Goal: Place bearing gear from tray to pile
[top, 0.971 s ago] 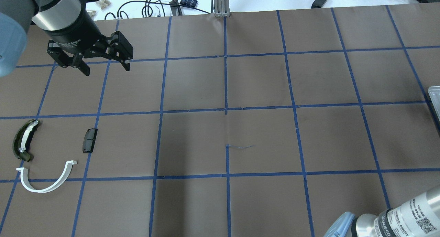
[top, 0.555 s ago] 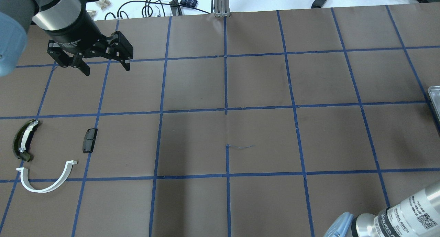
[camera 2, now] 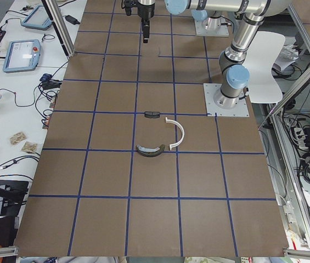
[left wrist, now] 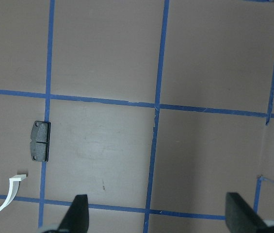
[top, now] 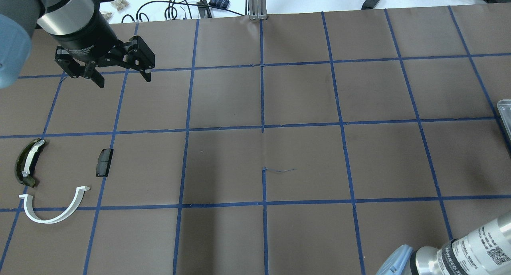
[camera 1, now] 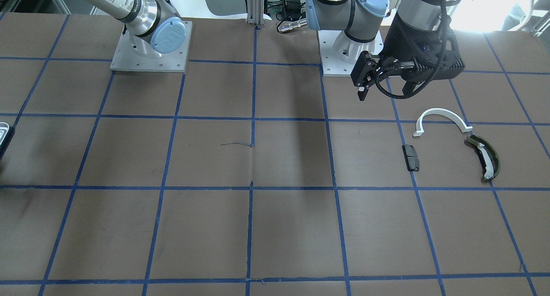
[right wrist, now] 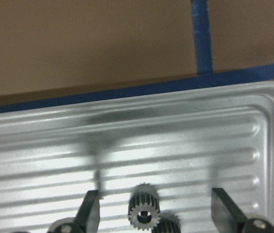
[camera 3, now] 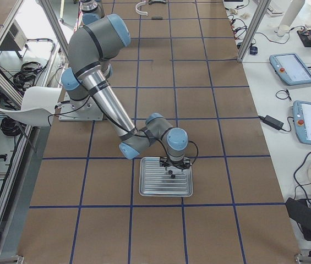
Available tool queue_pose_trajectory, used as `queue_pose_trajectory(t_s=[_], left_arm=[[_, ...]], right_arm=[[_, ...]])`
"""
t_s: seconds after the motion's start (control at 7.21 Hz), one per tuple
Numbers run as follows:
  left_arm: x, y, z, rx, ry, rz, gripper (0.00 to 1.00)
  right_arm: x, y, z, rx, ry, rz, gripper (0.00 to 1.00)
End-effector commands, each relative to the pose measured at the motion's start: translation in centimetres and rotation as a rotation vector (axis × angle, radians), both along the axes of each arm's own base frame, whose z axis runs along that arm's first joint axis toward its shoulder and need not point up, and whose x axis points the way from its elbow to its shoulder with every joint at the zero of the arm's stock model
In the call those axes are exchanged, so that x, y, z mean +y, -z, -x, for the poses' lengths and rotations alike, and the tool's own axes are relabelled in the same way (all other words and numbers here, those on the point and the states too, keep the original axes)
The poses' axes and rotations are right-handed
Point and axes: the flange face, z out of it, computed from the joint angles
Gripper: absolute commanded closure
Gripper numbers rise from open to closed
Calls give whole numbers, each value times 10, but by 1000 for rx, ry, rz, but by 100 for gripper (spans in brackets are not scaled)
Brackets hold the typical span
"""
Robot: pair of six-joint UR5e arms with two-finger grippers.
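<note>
The right tool (right wrist: 155,201) hangs spread wide over the ribbed silver metal tray (right wrist: 127,109), straddling a small toothed steel gear (right wrist: 144,212), apparently for pickup. The left tool (top: 123,80) hovers wide and empty, clear of the pile's white plastic arc (top: 47,221) on the tabletop.

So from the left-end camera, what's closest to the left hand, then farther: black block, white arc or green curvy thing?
1. black block: nearest the left hand, farthest from the camera.
2. white arc: next, on the robot's side.
3. olive curved piece: farthest, nearest the camera.
</note>
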Motion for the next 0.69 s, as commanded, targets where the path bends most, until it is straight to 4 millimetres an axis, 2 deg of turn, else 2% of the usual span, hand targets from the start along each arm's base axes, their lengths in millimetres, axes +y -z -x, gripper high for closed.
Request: queue_pose_trajectory(t_s=[0.0,0.14,0.28,0.42,0.55], left_arm=[[0,0,0,-1,0,0,0],[1,-1,0,0,0,1,0],[0,0,0,0,0,0,0],[0,0,0,-1,1,0,0],[0,-1,0,0,1,1,0]], right_arm=[[4,2,3,7,8,-14,22],[4,2,4,9,13,-14,35],[4,3,4,8,11,-15,55],[4,3,4,8,13,-15,71],[4,3,4,8,16,-16,81]])
